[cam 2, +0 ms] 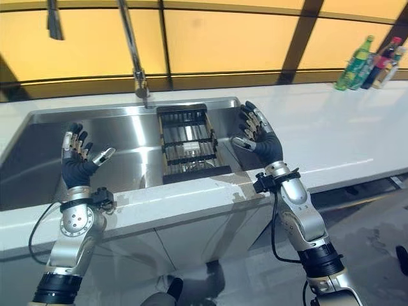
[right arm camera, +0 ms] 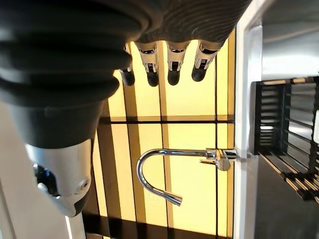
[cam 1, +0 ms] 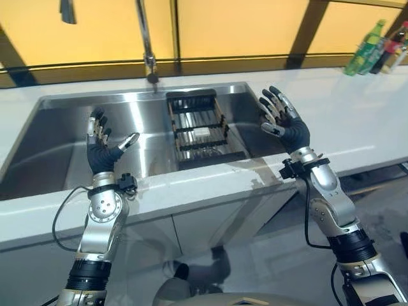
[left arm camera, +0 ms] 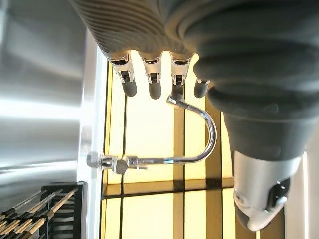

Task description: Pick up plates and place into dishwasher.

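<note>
Currently, in the left eye view, I hold both hands raised over the stainless sink point(cam 1: 57, 137), palms facing each other. The left hand point(cam 1: 101, 148) has fingers spread and holds nothing; the right hand point(cam 1: 285, 120) is likewise spread and empty. Between them a black dish rack point(cam 1: 199, 129) sits in the basin, with one small white item among its tines; I cannot confirm it is a plate. No dishwasher is visible from here.

In the right eye view, the faucet point(cam 2: 132, 51) rises behind the rack, and bottles point(cam 2: 373, 58) stand on the white counter point(cam 2: 344, 137) at the far right, well apart from the hands.

In the left wrist view, the fingertips point(left arm camera: 154, 88) point straight toward the curved spout, nothing between them.

In the right wrist view, the straight fingers point(right arm camera: 172, 74) show the same, with the rack edge beside.

Risk, as I judge it: reaching into the rack, the fingers may snag on the tines or strike the basin wall; the faucet stands in the way of a high approach from behind.
</note>
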Available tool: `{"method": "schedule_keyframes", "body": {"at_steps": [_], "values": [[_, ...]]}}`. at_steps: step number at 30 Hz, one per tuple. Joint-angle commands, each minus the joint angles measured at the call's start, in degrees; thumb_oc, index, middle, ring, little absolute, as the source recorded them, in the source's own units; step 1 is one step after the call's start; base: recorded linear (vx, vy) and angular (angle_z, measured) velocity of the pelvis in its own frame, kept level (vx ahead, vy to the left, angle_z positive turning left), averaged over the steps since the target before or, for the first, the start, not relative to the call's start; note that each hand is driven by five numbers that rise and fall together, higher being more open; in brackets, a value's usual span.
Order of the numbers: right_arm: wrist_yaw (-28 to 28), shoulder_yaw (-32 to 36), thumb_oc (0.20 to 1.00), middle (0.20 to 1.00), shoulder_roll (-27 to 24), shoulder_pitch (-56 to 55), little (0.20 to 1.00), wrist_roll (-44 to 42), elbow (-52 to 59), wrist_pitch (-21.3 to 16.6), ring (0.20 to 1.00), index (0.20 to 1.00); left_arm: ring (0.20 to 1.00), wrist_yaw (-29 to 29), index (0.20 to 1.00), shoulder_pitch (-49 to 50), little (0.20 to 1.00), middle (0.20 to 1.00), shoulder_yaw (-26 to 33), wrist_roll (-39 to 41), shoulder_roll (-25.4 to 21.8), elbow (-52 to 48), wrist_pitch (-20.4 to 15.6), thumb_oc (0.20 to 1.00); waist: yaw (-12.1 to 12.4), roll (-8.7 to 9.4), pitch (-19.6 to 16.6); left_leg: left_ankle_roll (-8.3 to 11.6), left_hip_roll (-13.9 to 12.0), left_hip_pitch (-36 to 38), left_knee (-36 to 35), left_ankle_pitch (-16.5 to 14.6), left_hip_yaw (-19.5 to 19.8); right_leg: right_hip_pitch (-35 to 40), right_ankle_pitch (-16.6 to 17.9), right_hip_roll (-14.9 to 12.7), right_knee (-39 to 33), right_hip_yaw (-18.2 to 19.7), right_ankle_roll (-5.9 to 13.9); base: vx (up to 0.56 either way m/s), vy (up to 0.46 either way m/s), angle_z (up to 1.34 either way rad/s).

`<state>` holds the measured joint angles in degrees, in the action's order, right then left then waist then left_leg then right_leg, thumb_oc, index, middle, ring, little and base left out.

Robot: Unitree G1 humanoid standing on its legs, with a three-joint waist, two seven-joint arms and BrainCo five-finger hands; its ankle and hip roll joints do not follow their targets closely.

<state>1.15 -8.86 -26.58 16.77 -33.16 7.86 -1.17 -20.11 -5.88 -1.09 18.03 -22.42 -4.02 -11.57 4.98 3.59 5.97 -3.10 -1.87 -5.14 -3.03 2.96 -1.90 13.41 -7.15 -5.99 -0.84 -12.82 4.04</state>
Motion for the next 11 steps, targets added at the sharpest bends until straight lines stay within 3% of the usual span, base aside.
{"method": "schedule_keyframes", "body": {"at_steps": [1, 4, 11], "values": [[0.38, 1.54, 1.000, 1.000, -0.23, 3.48, 1.000, 0.64, 1.16, -2.39, 1.000, 1.000, 1.000, 1.27, 1.000, -5.37, 1.000, 1.000, -1.43, 0.68, -0.25, -0.69, -1.85, 1.000, -1.51, 0.45, -1.45, 9.00, -3.53, 3.31, 9.74, -2.09, 0.17, -7.72, 8.46, -0.04, -0.07, 2.04, -0.60, -0.01, 0.095, 1.08], [0.31, 0.98, 1.000, 1.000, 0.21, 3.43, 1.000, -0.35, 0.72, -1.90, 1.000, 1.000, 1.000, 0.19, 1.000, -6.19, 1.000, 1.000, -2.08, 1.51, 0.14, 0.29, -1.14, 1.000, -2.61, -0.30, -1.87, 8.65, -3.42, 6.18, 6.19, -2.07, 0.45, -7.42, 8.88, -0.11, -0.96, 3.22, -0.24, 0.00, 0.086, 0.57], [0.90, 0.72, 1.000, 1.000, 2.17, 1.41, 1.000, -0.09, 0.98, -2.85, 1.000, 1.000, 1.000, -0.27, 1.000, -6.79, 1.000, 1.000, -3.17, 1.03, 0.33, -0.91, 0.04, 1.000, -3.51, -1.37, -3.23, 8.46, -3.19, 8.81, 0.89, -0.52, -0.50, -7.36, 10.95, -1.36, -3.24, 3.29, 1.48, 0.02, 0.054, 0.02]]}}
